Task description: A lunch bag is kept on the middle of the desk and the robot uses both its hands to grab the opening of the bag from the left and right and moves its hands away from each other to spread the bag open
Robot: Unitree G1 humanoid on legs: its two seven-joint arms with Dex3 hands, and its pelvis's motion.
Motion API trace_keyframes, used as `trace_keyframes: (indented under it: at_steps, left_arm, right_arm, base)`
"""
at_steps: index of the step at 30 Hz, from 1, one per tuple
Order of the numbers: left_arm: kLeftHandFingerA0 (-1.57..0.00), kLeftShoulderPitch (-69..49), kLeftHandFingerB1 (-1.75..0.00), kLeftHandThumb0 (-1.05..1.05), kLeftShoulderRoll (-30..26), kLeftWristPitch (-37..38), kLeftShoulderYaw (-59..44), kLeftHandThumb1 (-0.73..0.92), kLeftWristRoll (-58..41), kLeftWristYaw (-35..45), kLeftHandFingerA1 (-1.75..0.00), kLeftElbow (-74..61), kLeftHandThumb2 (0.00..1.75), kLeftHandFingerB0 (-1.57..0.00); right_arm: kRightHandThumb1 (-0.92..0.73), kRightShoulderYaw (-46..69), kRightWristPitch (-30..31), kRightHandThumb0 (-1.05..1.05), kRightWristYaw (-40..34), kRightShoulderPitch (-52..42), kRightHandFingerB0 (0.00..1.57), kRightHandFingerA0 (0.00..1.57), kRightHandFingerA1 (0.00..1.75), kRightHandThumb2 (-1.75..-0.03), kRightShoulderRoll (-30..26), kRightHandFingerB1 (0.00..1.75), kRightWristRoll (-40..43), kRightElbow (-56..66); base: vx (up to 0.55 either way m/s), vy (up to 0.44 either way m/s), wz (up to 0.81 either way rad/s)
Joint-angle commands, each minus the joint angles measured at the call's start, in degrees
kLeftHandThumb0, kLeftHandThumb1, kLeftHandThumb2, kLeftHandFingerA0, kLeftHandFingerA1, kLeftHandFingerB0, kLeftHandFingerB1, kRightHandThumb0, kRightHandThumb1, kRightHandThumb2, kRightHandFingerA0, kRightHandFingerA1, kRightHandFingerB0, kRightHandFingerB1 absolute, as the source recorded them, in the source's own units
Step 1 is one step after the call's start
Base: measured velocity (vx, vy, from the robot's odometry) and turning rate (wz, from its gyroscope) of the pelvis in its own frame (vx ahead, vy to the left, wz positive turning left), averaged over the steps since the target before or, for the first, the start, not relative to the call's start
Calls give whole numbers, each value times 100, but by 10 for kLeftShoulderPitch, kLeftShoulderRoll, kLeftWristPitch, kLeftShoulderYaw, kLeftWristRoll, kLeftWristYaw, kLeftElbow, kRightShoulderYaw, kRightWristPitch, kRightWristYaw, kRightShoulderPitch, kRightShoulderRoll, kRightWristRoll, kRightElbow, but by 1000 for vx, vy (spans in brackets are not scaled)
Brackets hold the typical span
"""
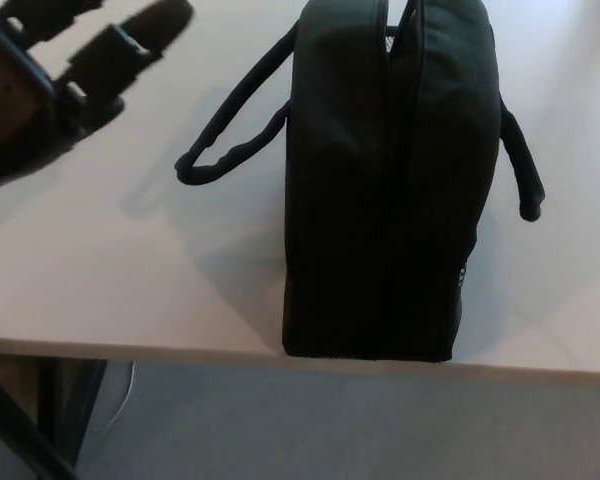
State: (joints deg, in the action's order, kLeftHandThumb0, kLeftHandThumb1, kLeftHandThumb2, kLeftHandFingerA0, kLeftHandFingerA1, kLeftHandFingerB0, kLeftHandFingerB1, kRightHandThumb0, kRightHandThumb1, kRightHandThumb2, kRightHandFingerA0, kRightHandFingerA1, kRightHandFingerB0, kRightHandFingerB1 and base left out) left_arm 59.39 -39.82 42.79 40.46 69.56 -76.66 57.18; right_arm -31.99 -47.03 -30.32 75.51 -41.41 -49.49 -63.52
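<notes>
- Black fabric makes up the tall, soft-sided lunch bag (388, 180), which stands upright on the pale, smooth surface (110, 270), a little right of the middle of the view and close to the near edge
- The bag's base sits just inside that near edge, and its top runs out of the picture at the upper border
- A narrow seam or opening (395, 60) runs down the upper part of the bag between its two padded halves; the halves lie close together, so the bag looks nearly closed
- A black rounded strap handle (230, 130) loops out from the bag's left side and sticks out above the surface, its far end well to the left of the bag
- A second black strap handle (520, 160) hangs from the bag's right side, its end just above or touching the surface; which of the two cannot be told
- The left robot hand (50, 90), dark and blurred, comes in at the upper left corner, raised over the surface and well apart from both the bag and the left handle
- Its thick black fingers (130, 40) are spread apart and point toward the bag, holding nothing
- The right robot hand does not show clearly anywhere in the view
- Below the near edge of the surface lie a grey floor (330, 420) and, at lower left, a dark frame leg (30, 420)
</notes>
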Motion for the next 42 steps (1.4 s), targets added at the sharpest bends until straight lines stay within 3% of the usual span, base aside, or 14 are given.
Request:
trace_keyframes:
  at_steps: [1,4,6,13,14,15,17,20,21,22,24,27,28,42]
  left_arm:
    - [-21,34,-24,-9,2,-31,48,51,57,-56,-29,3,55,0]
    - [-23,42,-19,-9,-1,-21,71,53,68,-71,-33,-12,61,-9]
    - [-28,46,-28,-10,0,-28,86,55,80,-71,-33,-28,61,-5]
    - [-29,55,-25,-9,22,-34,107,49,84,-63,-33,-50,58,-7]
    - [-28,55,-24,-5,25,-35,107,48,83,-59,-33,-55,58,-7]
    - [-32,56,-27,-5,31,-33,110,49,83,-60,-35,-58,58,-5]
    - [-28,58,-21,-4,44,-37,116,47,86,-66,-36,-58,62,-6]
    - [-27,57,-20,-5,52,-35,118,47,86,-67,-36,-62,62,-6]
    - [-27,56,-20,-3,61,-22,123,44,84,-72,-37,-66,62,-5]
    - [-25,49,-18,-4,63,-40,124,44,90,-68,-37,-81,63,-4]
    - [-25,45,-19,-5,65,-48,126,45,92,-64,-36,-89,61,-6]
    - [-25,40,-18,-5,66,-43,126,46,86,-51,-36,-99,63,-5]
    - [-28,39,-20,-4,72,-37,125,49,80,-45,-36,-100,62,-5]
    - [-26,36,-27,-2,110,-56,137,49,90,-67,-38,-87,63,-6]
  right_arm:
    - [-39,-44,-6,-49,-48,28,32,39,43,-66,6,40,-63,-10]
    - [-39,-65,5,-48,-75,34,34,41,42,-66,20,40,-79,-13]
    - [-41,-76,13,-50,-76,41,30,40,43,-67,30,40,-87,-12]
    - [-42,-92,1,-46,-52,55,33,38,42,-67,60,41,-86,-3]
    - [-50,-91,-3,-37,-53,52,39,45,35,-55,65,33,-82,-1]
    - [-41,-92,-3,-44,-59,47,37,46,44,-65,70,41,-84,4]
    - [-45,-99,3,-35,-79,38,41,51,36,-54,78,34,-95,9]
    - [-44,-107,8,-34,-88,34,43,51,37,-54,82,34,-104,8]
    - [-41,-109,-4,-39,-72,36,38,44,42,-63,84,40,-100,1]
    - [-44,-114,3,-33,-88,37,43,51,37,-54,88,35,-107,-2]
    - [-39,-114,7,-41,-92,39,39,47,43,-63,91,41,-107,-4]
    - [-45,-112,9,-33,-93,40,42,50,37,-54,95,34,-104,-6]
    - [-40,-111,10,-42,-86,42,37,45,43,-64,97,40,-103,-3]
    - [-40,-122,9,-43,-93,16,32,42,42,-64,109,39,-114,-3]
  base:
    - [0,0,0]
    - [0,0,0]
    - [0,0,0]
    - [0,0,0]
    - [0,0,0]
    - [0,0,0]
    - [0,0,0]
    - [0,0,0]
    - [0,0,0]
    - [0,0,0]
    - [0,0,0]
    - [0,0,0]
    - [0,0,0]
    - [0,0,0]
